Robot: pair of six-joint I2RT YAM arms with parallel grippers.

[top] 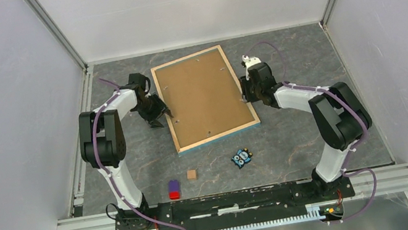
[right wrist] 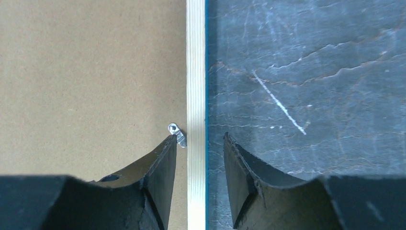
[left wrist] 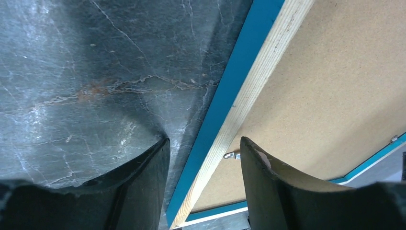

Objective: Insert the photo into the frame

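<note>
The frame [top: 218, 137] lies face down mid-table, its light wood back rim up and blue showing at its edges. The brown backing board [top: 203, 93] fills it. The photo is hidden. My left gripper [top: 159, 115] is open, its fingers straddling the frame's left rim [left wrist: 249, 96] beside a metal clip [left wrist: 231, 155]. My right gripper [top: 246, 91] is open, its fingers straddling the right rim [right wrist: 195, 72], the inner finger [right wrist: 163, 163] over the board beside a clip [right wrist: 176, 133]. Neither pair of fingers presses the rim.
A blue owl figure [top: 242, 157], a small brown cube [top: 191, 174] and a red-and-purple block [top: 173, 189] lie on the dark marbled table in front of the frame. White walls close in the table on the left, right and back.
</note>
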